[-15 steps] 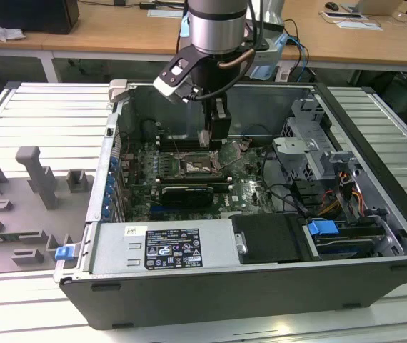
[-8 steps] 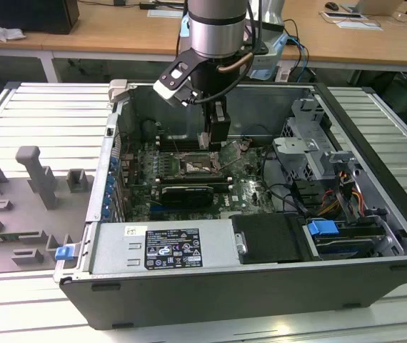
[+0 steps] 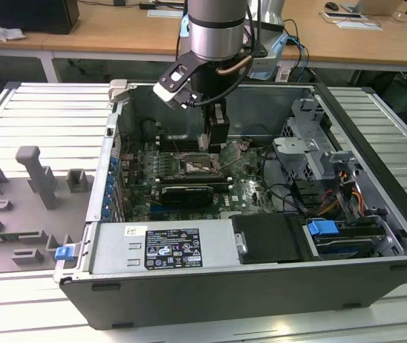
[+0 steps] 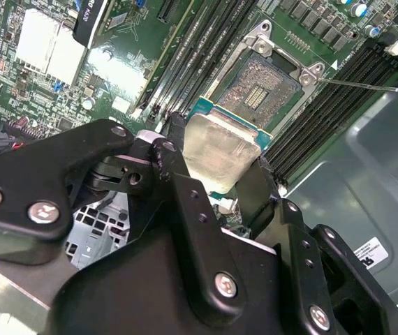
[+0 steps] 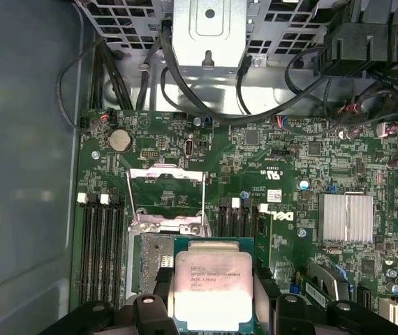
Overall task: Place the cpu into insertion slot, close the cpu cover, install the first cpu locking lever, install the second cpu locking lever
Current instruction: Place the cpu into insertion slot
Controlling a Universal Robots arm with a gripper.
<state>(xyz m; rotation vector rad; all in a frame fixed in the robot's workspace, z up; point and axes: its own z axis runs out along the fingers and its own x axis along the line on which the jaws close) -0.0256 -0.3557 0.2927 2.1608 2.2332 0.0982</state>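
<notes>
Two black fingers [image 4: 173, 143] clamp the cpu [image 4: 220, 146] by its edges, just beside the open insertion slot [image 4: 258, 87] on the green motherboard [image 4: 129, 70].

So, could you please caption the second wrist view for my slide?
The hand grips the cpu by two edges, close to the open insertion slot.

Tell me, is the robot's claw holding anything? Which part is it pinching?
Yes. The gripper holds the cpu. Its fingers pinch it by two opposite side edges, leaving the silvery top uncovered.
</notes>
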